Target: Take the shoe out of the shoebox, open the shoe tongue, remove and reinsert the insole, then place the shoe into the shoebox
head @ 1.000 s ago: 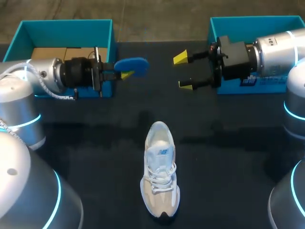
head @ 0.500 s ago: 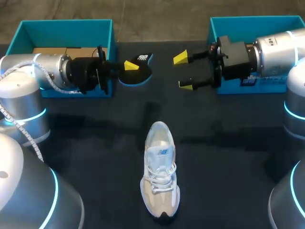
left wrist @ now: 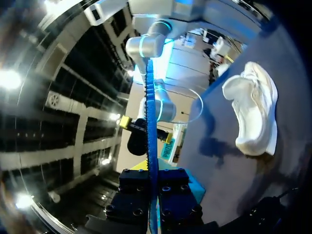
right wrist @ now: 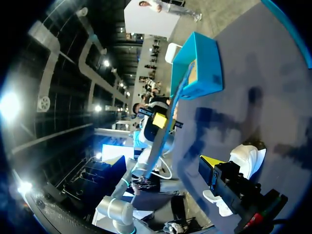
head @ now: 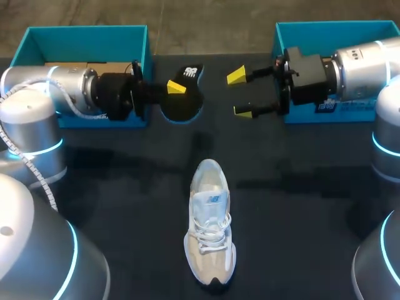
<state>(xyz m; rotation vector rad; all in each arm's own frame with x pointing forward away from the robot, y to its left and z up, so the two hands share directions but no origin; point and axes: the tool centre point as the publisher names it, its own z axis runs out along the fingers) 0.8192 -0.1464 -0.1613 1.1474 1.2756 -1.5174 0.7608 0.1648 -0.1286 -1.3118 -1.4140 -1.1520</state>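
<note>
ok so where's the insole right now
In the head view the insole is in the left gripper, just left of centre at the table's far side, between the left shoebox and the open right gripper, beyond the shoe.

The dark counter (head: 125,206) carries a white shoe (head: 210,222) near the middle, toe toward the near edge. A teal box (head: 87,37) stands at its far left corner, a second teal box (head: 312,28) at its far right.
</note>
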